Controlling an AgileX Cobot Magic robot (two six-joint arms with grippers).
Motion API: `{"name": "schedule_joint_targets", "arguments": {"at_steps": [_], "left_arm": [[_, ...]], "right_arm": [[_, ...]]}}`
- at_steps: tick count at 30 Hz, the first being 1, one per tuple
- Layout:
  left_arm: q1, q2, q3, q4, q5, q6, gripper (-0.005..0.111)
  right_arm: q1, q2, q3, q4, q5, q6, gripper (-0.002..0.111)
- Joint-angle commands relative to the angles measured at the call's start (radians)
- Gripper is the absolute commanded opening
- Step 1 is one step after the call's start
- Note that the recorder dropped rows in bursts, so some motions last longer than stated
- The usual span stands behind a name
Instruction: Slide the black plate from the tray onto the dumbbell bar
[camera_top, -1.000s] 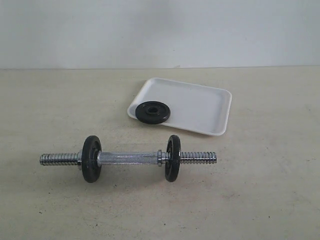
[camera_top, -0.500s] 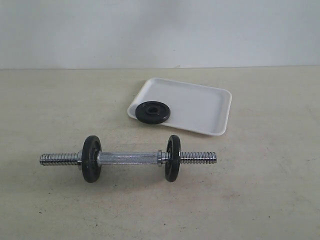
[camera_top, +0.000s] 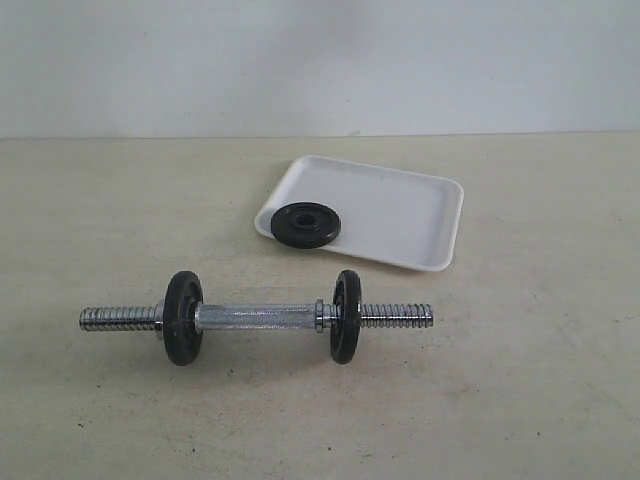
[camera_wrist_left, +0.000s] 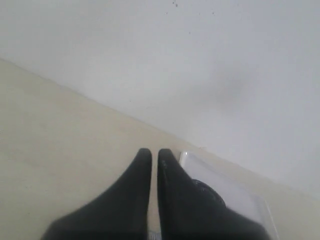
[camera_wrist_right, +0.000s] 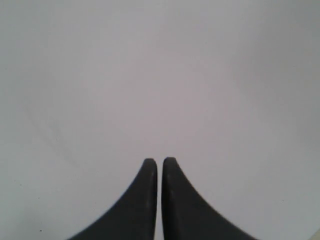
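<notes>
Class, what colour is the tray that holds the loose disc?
White: the tray shows best in the exterior view, with the black plate on it.

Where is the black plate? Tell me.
In the exterior view the black plate lies flat at the left end of the tray, beyond the dumbbell bar.

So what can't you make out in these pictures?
Left wrist view: the shut left fingers cover part of the black plate and tray; both are blurred.
Right wrist view: the shut right fingers against a blank surface; no dumbbell bar.
Exterior view: neither pair of fingers appears; both are outside the frame.
</notes>
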Motion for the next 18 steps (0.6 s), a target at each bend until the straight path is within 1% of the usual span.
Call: {"name": "schedule_joint_targets", "arguments": {"at_steps": [1,3,5,6,7,8,9,11,13,14,17,18], "left_arm": [[0.001,-0.003,0.004,-0.004,-0.078,-0.007,0.004],[0.001,-0.003,0.004,-0.004,-0.087,-0.007,0.004],[0.001,-0.003,0.004,-0.004,-0.105,-0.007,0.004],[0.001,-0.003,0.004,-0.004,-0.106,-0.007,0.004],[0.001,-0.003,0.004,-0.006,-0.108,-0.026,0.004],[0.001,-0.003,0.004,-0.008,-0.092,-0.067,0.004],[0.001,-0.003,0.004,-0.008,-0.039,-0.104,0.004],[0.001,-0.003,-0.028,-0.008,0.060,-0.083,0.004],[0.001,-0.003,-0.066,-0.016,0.122,-0.002,0.004],[0.001,-0.003,-0.087,-0.044,0.142,0.044,0.004],[0.001,-0.003,-0.132,-0.259,0.192,0.320,0.004],[0.001,-0.003,-0.144,-0.360,0.215,0.447,0.004]], "right_arm": [[-0.002,-0.003,0.000,-0.006,0.010,-0.081,0.000],[-0.002,-0.003,0.000,-0.009,0.044,-0.113,0.000],[-0.002,-0.003,0.000,-0.032,0.214,-0.131,0.000],[-0.002,-0.003,0.000,-0.034,0.255,-0.133,0.000],[-0.002,-0.003,0.000,-0.034,0.337,-0.135,0.000],[-0.002,-0.003,0.000,-0.034,0.366,-0.135,0.000],[-0.002,-0.003,0.000,-0.034,0.393,-0.153,0.000],[0.000,-0.003,0.000,-0.034,0.391,-0.224,0.000],[0.013,-0.003,0.000,-0.034,0.378,-0.246,0.000],[0.022,-0.003,0.000,-0.034,0.375,-0.248,0.000],[0.062,-0.003,0.000,-0.034,0.378,-0.285,0.000],[0.081,-0.003,-0.007,-0.034,0.383,-0.304,0.000]]}}
